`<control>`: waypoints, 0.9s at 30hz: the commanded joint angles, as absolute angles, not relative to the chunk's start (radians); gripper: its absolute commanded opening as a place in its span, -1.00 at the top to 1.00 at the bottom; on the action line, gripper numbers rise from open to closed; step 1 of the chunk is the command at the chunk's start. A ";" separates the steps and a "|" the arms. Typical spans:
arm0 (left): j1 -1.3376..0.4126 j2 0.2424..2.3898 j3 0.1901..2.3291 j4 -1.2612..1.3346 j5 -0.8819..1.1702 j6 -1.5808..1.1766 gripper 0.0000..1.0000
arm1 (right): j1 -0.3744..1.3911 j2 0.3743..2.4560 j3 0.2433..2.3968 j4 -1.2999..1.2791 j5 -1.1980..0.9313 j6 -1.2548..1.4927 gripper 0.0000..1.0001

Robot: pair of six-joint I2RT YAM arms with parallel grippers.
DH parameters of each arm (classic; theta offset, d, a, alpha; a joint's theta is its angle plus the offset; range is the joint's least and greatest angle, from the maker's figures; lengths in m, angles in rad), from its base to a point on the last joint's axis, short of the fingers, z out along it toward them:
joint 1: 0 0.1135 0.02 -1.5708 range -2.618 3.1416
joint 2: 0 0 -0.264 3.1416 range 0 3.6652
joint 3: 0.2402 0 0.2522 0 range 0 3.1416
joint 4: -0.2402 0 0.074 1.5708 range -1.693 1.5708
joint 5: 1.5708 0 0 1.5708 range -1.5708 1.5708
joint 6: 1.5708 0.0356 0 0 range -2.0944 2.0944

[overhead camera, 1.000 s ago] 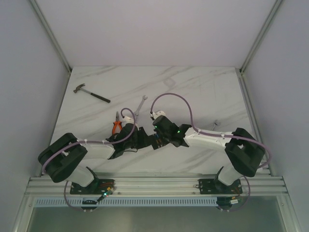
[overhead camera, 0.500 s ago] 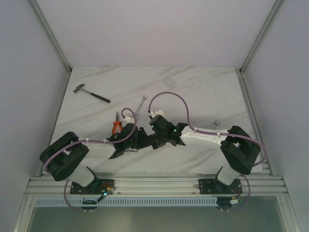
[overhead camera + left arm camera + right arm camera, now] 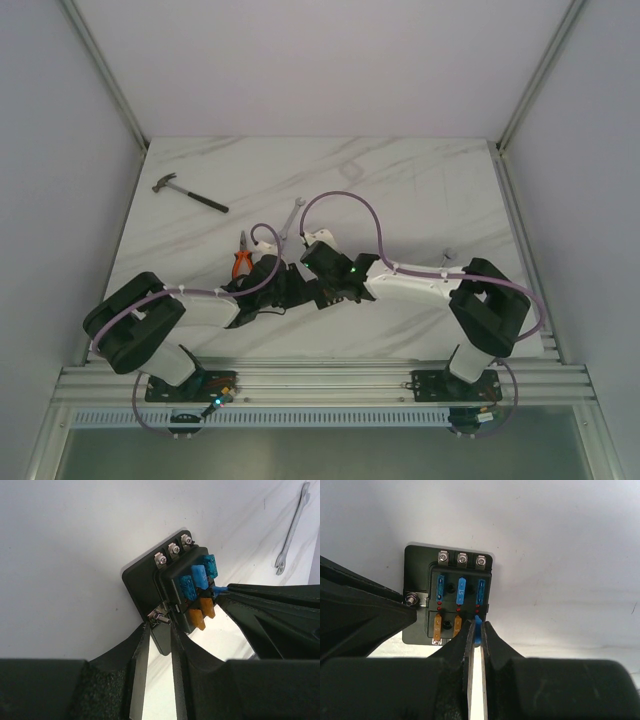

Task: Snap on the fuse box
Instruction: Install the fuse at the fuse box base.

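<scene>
No brand or label is showing on the fuse box (image 3: 451, 587). The fuses are carrying tiny printed marks, but only the 15 on the middle blue one is clear enough to read. The box is sitting between the two grippers, above the near middle of the table (image 3: 400, 180), close to its near edge; I cannot tell whether it is touching the surface. Its face is presenting three blue fuses in the row nearest its three screw terminals and two amber fuses in the other row. The left gripper (image 3: 160, 632) is closing at the edge of the black base plate, its fingers still apart on either side of a side screw terminal. The right gripper (image 3: 476, 630) is pinching a blue fuse (image 3: 478, 625) between nearly closed fingers, and that fuse is standing at the slot beside the two amber ones, at the end of their row. Further back, a hammer (image 3: 190, 194) is lying toward the far left corner, a wrench (image 3: 290, 218) mid-table, and orange-handled pliers (image 3: 242, 260) just beside the left arm.
</scene>
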State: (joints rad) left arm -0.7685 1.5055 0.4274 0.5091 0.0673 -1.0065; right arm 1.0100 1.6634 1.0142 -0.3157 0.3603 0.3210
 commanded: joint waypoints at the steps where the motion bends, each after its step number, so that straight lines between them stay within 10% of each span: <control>1: -0.767 1.514 0.439 0.525 0.067 -1.025 0.35 | 1.021 1.649 1.039 -0.377 0.359 0.350 1.00; 13: -0.767 1.515 0.424 0.546 0.068 -1.053 0.39 | 1.021 1.674 1.046 -0.383 0.371 0.399 0.98; 27: -0.768 1.505 0.414 0.551 0.065 -1.059 0.40 | 1.019 1.661 1.062 -0.388 0.365 0.410 0.34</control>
